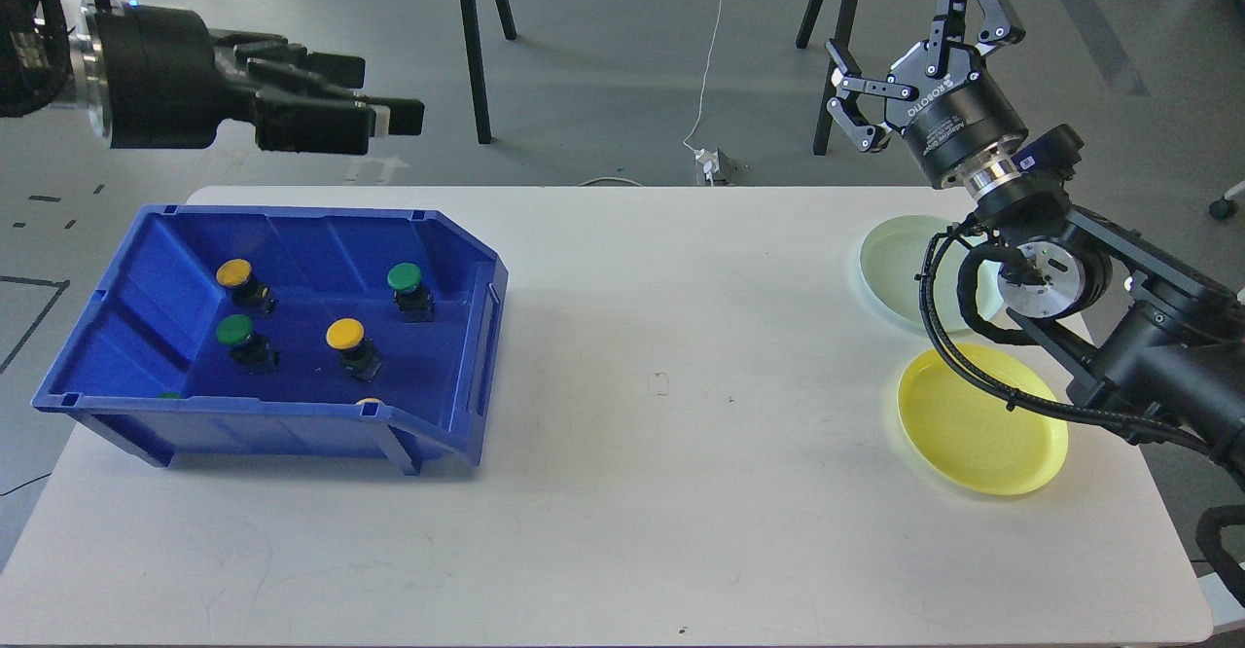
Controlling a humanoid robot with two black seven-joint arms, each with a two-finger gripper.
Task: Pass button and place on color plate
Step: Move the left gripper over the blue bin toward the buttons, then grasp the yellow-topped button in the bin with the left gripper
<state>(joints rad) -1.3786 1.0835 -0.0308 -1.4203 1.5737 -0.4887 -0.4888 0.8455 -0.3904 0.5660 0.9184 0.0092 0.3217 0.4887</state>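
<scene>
Several push buttons lie in the blue bin (483,337): yellow ones (233,272) (343,334) and green ones (403,277) (232,330); two more peek over the front wall. A pale green plate (887,259) and a yellow plate (978,419) lie at the table's right. My left gripper (394,103) is raised beyond the bin's far edge, pointing right, fingers apart and empty. My right gripper (880,11) is raised beyond the green plate, open and empty.
The white table (671,453) spans the view. My right arm (1148,356) crosses over the right edges of both plates. Stand legs (472,45) and a cable (710,54) are on the floor behind the table.
</scene>
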